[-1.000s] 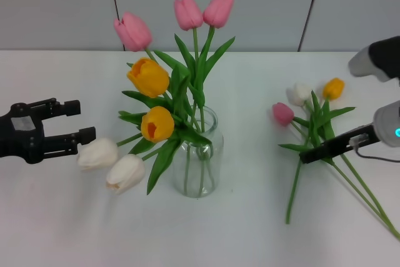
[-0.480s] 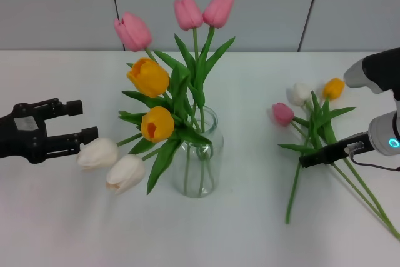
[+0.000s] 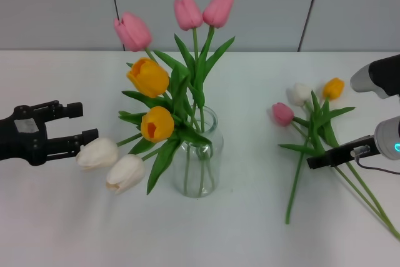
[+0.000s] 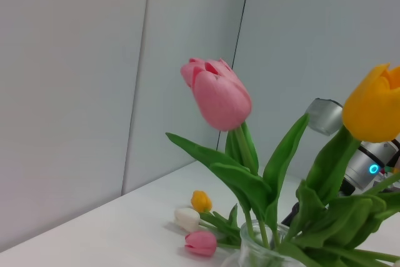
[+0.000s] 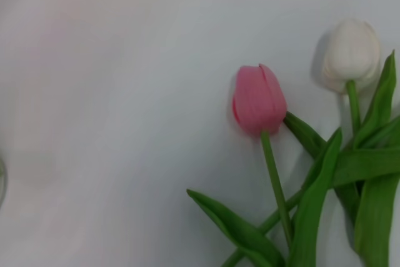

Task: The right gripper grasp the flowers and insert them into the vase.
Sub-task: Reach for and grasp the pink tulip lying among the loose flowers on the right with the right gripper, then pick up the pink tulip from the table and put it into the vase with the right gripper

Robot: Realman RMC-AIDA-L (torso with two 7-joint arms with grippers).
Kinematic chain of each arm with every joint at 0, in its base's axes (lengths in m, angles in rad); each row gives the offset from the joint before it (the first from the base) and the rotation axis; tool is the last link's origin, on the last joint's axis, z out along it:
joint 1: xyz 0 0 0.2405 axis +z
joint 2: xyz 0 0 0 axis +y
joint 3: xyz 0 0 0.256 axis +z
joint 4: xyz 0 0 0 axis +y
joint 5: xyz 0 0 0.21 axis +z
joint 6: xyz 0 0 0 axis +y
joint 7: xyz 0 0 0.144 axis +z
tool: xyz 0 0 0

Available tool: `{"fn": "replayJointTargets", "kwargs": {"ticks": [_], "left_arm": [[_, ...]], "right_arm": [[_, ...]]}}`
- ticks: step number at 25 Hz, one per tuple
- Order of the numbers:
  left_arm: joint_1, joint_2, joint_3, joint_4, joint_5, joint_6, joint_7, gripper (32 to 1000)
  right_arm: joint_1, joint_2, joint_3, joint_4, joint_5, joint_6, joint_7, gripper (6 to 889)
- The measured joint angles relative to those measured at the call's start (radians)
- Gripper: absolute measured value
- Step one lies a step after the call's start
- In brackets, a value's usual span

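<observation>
The flowers [image 3: 315, 130], three small tulips with pink [image 3: 282, 114], white [image 3: 299, 94] and orange [image 3: 333, 88] heads, lie on the white table at the right, long green stems running toward the front right. My right gripper [image 3: 312, 162] is low over the stems, just below the leaves; whether it touches them is unclear. Its wrist view shows the pink head [image 5: 258, 100] and white head [image 5: 353, 54] close below. The clear glass vase [image 3: 200, 157] stands mid-table, holding larger tulips. My left gripper [image 3: 81, 122] hovers open at the far left, empty.
Large pink [image 3: 132, 31], yellow [image 3: 149, 77] and white [image 3: 125, 172] tulips spread out of the vase, the white pair drooping toward the left gripper. A grey panelled wall [image 3: 262, 4] closes the table's back edge. A cable [image 3: 375, 168] trails from the right wrist.
My right gripper has shifted slightly to the right and lower along the stems. The flowers, the vase and the left gripper have stayed where they were.
</observation>
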Motion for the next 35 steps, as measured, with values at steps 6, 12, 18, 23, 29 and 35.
{"fn": "replayJointTargets", "kwargs": {"ticks": [6,12,18,23,29,35], "left_arm": [[-0.001,-0.0013,0.000,0.000,0.002,-0.001,0.000,814],[-0.001,-0.0018,0.001,0.000,0.003,-0.012,0.000,814],[-0.002,-0.0051,0.008,-0.003,0.004,-0.030,0.000,814],[0.010,-0.0090,0.009,-0.002,0.006,-0.037,0.002,814],[0.013,-0.0092,0.009,0.000,0.006,-0.037,0.002,814],[0.017,-0.0088,0.002,0.000,0.005,-0.031,0.002,814]], "right_arm": [[0.000,0.004,-0.001,0.001,0.000,0.022,-0.014,721],[0.000,0.005,-0.002,0.025,-0.001,0.058,-0.014,426],[-0.001,0.000,-0.002,0.066,-0.010,0.095,-0.016,219],[-0.016,0.015,-0.002,0.032,-0.014,0.094,-0.035,166],[-0.038,0.020,-0.002,-0.011,-0.007,0.083,-0.045,107],[-0.139,0.027,-0.002,-0.182,0.118,-0.027,-0.107,80]]}}
